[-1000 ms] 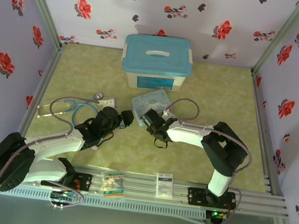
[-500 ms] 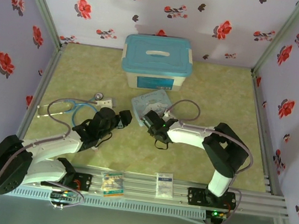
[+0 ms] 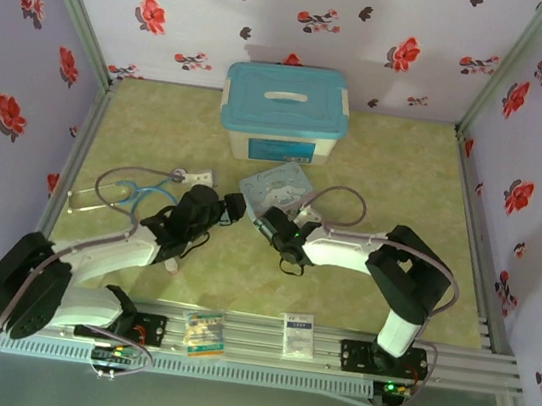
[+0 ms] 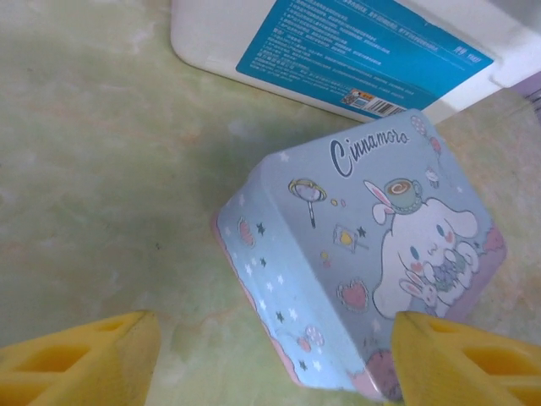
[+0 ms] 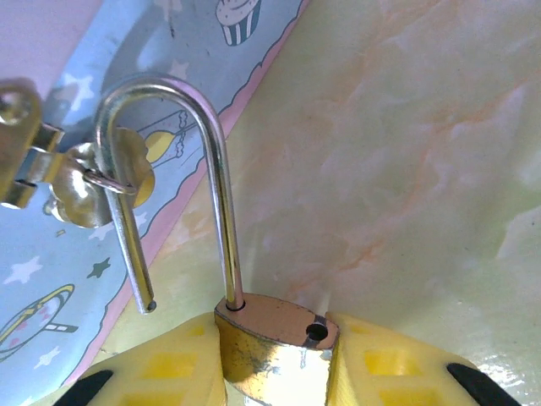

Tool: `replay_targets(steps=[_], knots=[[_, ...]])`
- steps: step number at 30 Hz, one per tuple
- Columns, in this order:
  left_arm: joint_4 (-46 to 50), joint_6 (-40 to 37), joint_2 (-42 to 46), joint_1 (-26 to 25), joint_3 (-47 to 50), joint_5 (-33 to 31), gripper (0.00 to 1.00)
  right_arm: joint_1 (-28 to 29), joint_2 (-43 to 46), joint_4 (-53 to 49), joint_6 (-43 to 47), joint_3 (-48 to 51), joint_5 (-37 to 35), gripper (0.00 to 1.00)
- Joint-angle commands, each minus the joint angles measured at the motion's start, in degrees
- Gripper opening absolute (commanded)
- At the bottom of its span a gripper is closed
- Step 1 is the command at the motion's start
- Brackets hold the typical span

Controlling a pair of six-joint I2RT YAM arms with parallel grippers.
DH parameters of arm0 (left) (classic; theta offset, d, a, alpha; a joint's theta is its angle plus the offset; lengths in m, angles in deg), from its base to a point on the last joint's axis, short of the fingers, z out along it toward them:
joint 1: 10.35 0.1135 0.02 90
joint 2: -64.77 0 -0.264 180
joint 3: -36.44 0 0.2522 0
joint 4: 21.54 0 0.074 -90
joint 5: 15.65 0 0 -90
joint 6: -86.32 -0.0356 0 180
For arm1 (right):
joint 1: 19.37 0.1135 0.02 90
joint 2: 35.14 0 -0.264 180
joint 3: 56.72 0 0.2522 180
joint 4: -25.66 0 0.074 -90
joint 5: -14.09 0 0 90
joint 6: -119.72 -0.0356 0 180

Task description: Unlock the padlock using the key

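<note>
My right gripper (image 5: 277, 365) is shut on the brass body of the padlock (image 5: 272, 328), one yellow finger on each side. The silvery shackle (image 5: 218, 178) stands open, its free end out of the body and its loop threaded through the metal ring (image 5: 95, 182) on the clasp of the light-blue cartoon tin (image 4: 372, 237). In the top view the right gripper (image 3: 266, 226) sits at the tin's (image 3: 279, 184) near corner. My left gripper (image 4: 275, 355) is open, its yellow fingers spread just short of the tin, holding nothing. The key is out of view.
A white storage box with a blue lid (image 3: 283, 114) stands behind the tin. A blue stethoscope (image 3: 136, 192) lies left of the left arm. Two small packets (image 3: 203, 333) (image 3: 297, 334) rest on the front rail. Floral walls close in three sides.
The right gripper has barely moved and its jaws have narrowed onto the padlock. The left gripper has edged forward towards the tin. The stethoscope tubing has stayed in place.
</note>
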Motion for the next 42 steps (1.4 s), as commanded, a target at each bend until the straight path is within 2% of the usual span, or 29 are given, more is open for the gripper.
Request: replay_targets(steps=[1, 7, 10, 17, 24, 30, 38, 42], knots=[[4.1, -3.3, -7.3, 1.2, -6.7, 0.0, 0.78, 0.7, -2.4, 4.9, -2.3, 2.6, 0.1, 0.20], [4.0, -3.5, -20.1, 2.1, -13.8, 1.5, 0.80, 2.7, -1.9, 11.1, -4.6, 4.0, -3.0, 0.18], [3.1, -2.9, -22.2, 2.0, -13.3, 1.8, 0.71, 3.2, -1.3, 14.5, -5.7, 4.9, -5.4, 0.14], [-1.3, -2.6, -26.0, 2.3, -10.2, 2.9, 0.39, 2.8, -1.6, 19.3, -3.1, 3.4, -8.7, 0.14], [-5.3, -1.9, -28.3, 2.3, -7.2, 3.5, 0.38, 2.2, -1.0, 28.8, -2.4, 5.9, -11.8, 0.11], [-7.1, -1.6, -28.3, 2.3, -5.5, 3.6, 0.35, 0.7, 0.8, 25.3, -2.5, 5.0, -14.1, 0.11], [-7.5, -1.3, -28.0, 2.7, -5.2, 3.5, 0.33, -3.1, 2.2, 25.5, -4.0, 10.4, -12.7, 0.09], [-8.9, -0.9, -28.5, 3.0, -4.5, 3.5, 0.30, -4.0, 3.0, 27.9, -3.7, 13.3, -11.2, 0.02]])
